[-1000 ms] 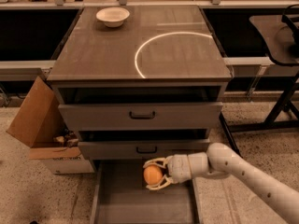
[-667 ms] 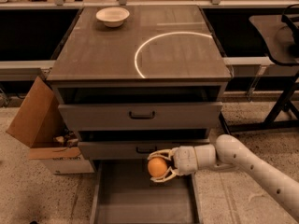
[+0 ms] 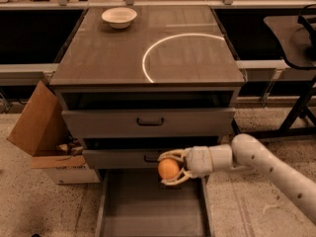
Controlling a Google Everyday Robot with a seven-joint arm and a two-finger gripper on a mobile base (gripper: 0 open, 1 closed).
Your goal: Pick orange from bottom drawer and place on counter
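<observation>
The orange [image 3: 168, 169] is small and round, held in my gripper [image 3: 174, 168], whose pale fingers are shut around it. The gripper reaches in from the right on a white arm [image 3: 256, 162] and holds the fruit in front of the middle drawer's face, above the back of the open bottom drawer [image 3: 153, 211], a deep grey tray with a bare floor. The counter [image 3: 113, 53] is the glossy dark cabinet top above, marked with a pale white arc [image 3: 168, 46].
A white bowl [image 3: 119, 17] stands at the counter's back left. The top drawer [image 3: 148, 120] is pulled slightly out. An open cardboard box [image 3: 42, 132] sits on the floor to the left. A dark stand [image 3: 296, 107] is at the right.
The gripper has lifted the orange up and slightly right, from over the bottom drawer's floor to the height of the middle drawer's face.
</observation>
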